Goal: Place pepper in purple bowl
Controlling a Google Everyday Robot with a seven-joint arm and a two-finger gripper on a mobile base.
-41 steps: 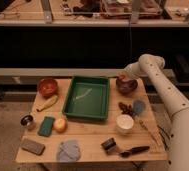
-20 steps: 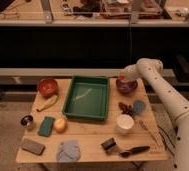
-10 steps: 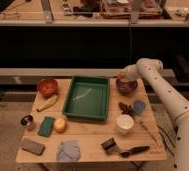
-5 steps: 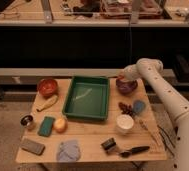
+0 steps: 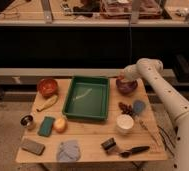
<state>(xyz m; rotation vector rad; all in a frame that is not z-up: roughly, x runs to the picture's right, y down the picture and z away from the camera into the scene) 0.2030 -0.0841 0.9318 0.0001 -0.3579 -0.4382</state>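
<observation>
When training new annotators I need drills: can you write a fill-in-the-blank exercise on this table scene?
1. The pincer hangs over the dark bowl, whose colour is ___.
2. The tray in the middle of the table is ___.
3. The yellow fruit in front of the orange-red bowl is a ___.
Missing words: purple; green; banana.

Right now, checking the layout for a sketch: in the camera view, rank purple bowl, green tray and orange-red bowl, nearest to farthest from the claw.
The claw is over the table's back right.
1. purple bowl, right beneath it.
2. green tray, mid-table.
3. orange-red bowl, far back corner opposite.
</observation>
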